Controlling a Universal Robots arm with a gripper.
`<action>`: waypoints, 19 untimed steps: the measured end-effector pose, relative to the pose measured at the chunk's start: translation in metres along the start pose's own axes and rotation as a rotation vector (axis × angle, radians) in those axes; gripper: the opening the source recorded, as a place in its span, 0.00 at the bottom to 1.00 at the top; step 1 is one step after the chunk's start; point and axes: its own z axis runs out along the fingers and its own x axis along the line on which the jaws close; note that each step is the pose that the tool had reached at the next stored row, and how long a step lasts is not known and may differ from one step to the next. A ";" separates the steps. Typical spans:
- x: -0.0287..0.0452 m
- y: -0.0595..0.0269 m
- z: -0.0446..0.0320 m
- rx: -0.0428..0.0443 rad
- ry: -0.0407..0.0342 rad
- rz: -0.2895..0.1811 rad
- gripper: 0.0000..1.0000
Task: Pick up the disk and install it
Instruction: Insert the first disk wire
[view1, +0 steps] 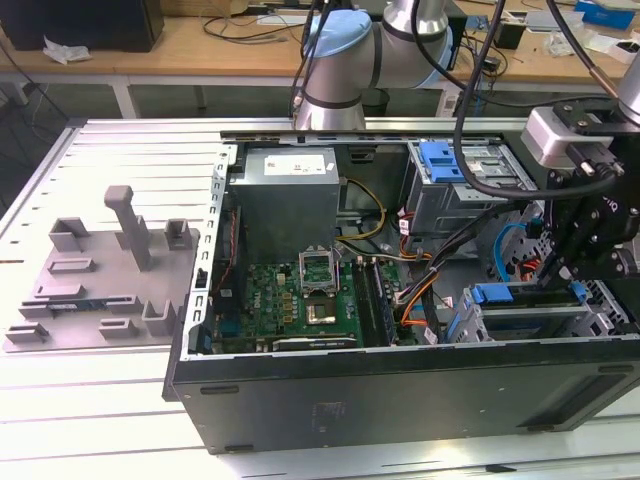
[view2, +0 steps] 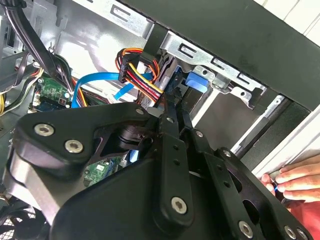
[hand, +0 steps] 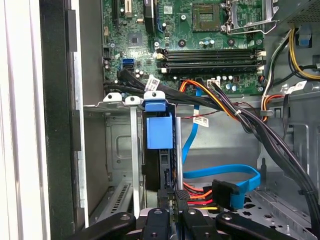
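Black linkages of my gripper (hand: 176, 196) sit closest. The jaws are drawn narrow on the near edge of the disk (hand: 159, 132), which stands on edge with its blue carrier partway into the lower drive cage (hand: 117, 150) at the front corner of the computer case (view1: 400, 390).

The nearest risk, as I judge it, is a skewed entry. If the carrier is not square to the cage rails it could bind, and pushing on would make it slip in my grip or flex the sheet metal.

Just beside my fingertips lie the coloured power leads (hand: 200, 192) and the flat blue data cable (hand: 220, 172). Either could get pinched between disk and cage, or snag on me.

A person's hand (view2: 295, 180) rests at the case's outer edge in the second wrist view, near enough that a sudden sideways move of mine could strike it. Beyond that, the black cable bundle (hand: 260, 130) drapes over the cage's far edge and could be dragged.

As for what holds what, the lower cage carries the disk in one slot, and the bay next to it, toward the case wall, looks empty. The case itself holds the motherboard (hand: 200, 30) with its memory sticks (hand: 210, 54). In the exterior view it also holds a second drive cage (view1: 455, 190) topped by a blue latch (view1: 440, 160), with the power supply (view1: 290, 190) at its back corner. Outside the case, well apart, a grey fixture (view1: 100, 270) lies on the table (view1: 100, 430).
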 end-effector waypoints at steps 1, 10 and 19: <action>0.0000 0.0000 0.0005 0.0000 -0.0005 0.000 0.16; 0.0000 0.0000 0.0035 -0.0001 -0.0015 0.000 0.16; 0.0000 0.0000 0.0040 -0.0001 -0.0015 0.000 0.16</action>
